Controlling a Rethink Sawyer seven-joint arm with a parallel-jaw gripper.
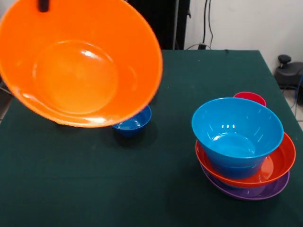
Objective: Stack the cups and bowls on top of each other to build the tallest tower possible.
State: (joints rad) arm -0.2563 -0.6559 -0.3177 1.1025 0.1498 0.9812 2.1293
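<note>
The huge orange bowl (pixel 78 61) hangs tilted in the air at the upper left, its opening towards the camera. My gripper (pixel 43 5) holds it by the top rim; only one black finger shows, inside the rim. A small blue bowl (pixel 135 123) sits on the table, partly hidden behind the orange one. At the right stands the tower: the purple bowl (pixel 251 193) lowest, the red-orange bowl (pixel 280 163) on it, and a large blue bowl (pixel 236 127) on top. A red cup (pixel 250 97) peeks out behind the tower. The other cups and blue bowls are out of view.
The table (pixel 94 189) is covered in dark green cloth, and its right edge runs close to the tower. A black stand (pixel 288 70) sits off the table at the far right. Cables hang on the wall behind.
</note>
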